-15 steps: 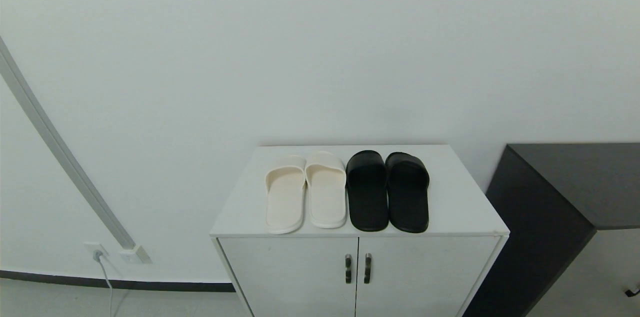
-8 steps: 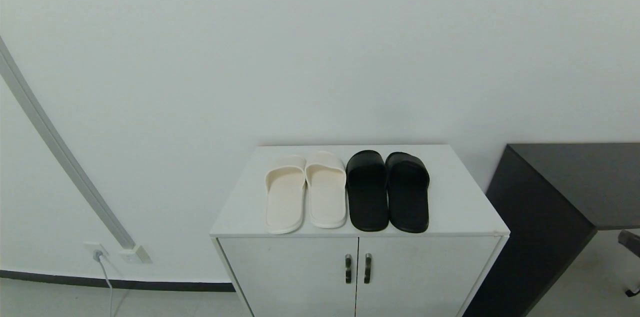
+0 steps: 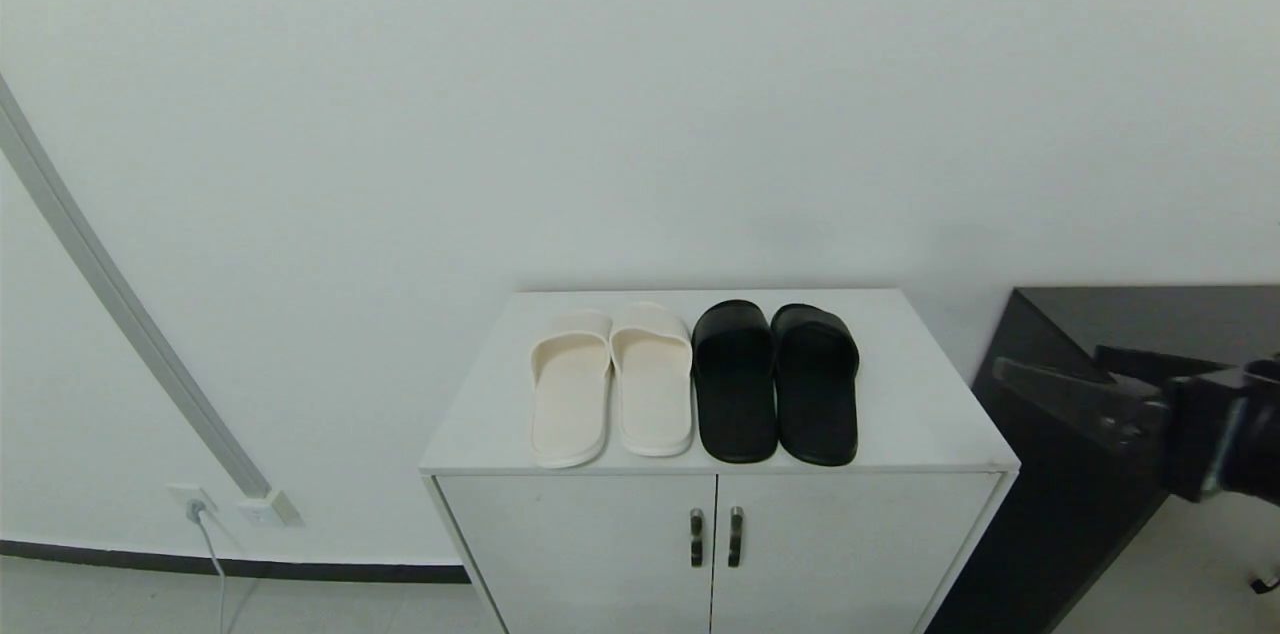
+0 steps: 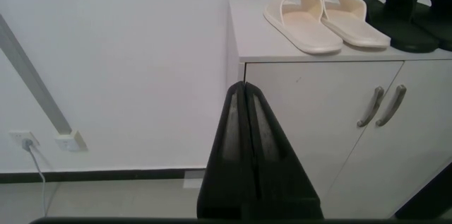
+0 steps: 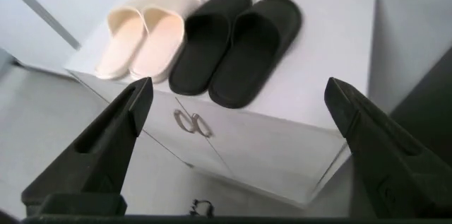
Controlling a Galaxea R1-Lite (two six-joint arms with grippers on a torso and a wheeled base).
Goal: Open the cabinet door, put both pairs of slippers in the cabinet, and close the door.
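The left gripper (image 4: 244, 90) is seen pressed shut and empty, before the cabinet's (image 3: 930, 424) left front corner. The right gripper (image 3: 1046, 362) is held wide open, empty, right of the cabinet. Its doors (image 3: 580, 554) are closed. White slippers (image 3: 611, 384) and black slippers (image 3: 776, 382) are set side by side on top. A white wall (image 3: 640, 114) is seen behind.

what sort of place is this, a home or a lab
Likely an indoor entryway or a staged room corner: a white two-door cabinet against a bare wall, white slippers and black slippers lined up on top, and a wall socket near the floor.
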